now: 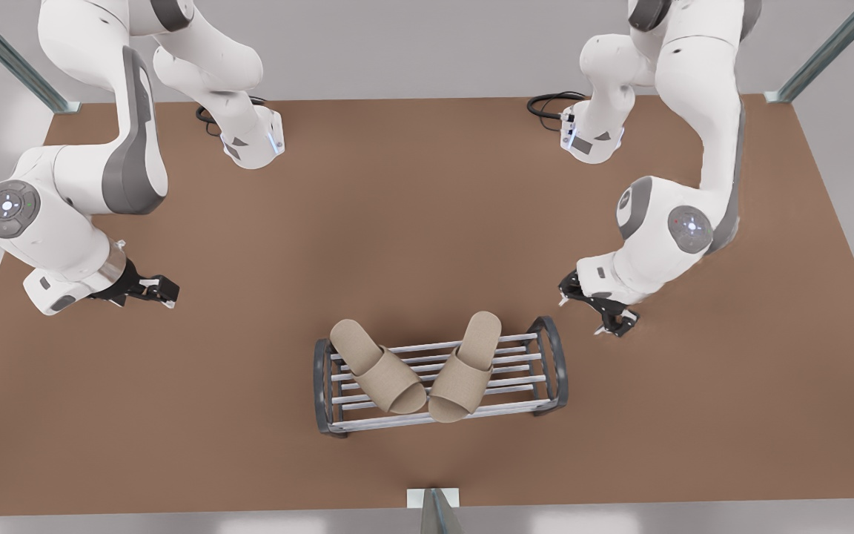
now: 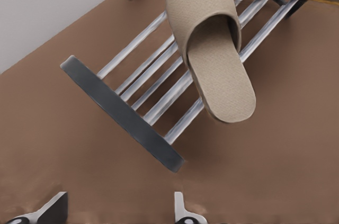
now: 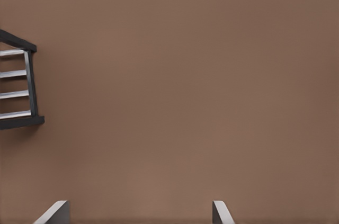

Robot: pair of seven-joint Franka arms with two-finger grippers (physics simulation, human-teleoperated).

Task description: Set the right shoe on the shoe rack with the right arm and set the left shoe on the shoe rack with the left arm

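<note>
Left pincer (image 1: 597, 315) and right pincer (image 1: 149, 289) gape empty either side of the rack (image 1: 551, 356). The slipper (image 2: 212, 49) ahead of the left pincer overhangs and might slide off if bumped.

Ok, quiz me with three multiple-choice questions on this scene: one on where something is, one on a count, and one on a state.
1. The slippers are:
A. on the table beside the rack
B. across the bars of the rack
C. in the claws

2. How many slippers are there?
A. one
B. two
C. three

3. The left claw and right claw are:
A. open and empty
B. each shut on a slipper
C. shut on the rack's bars

Answers: 1 B, both lie across the pale bars. 2 B, a pair sits side by side. 3 A, each wrist view shows its fingers spread with nothing between them.
</note>
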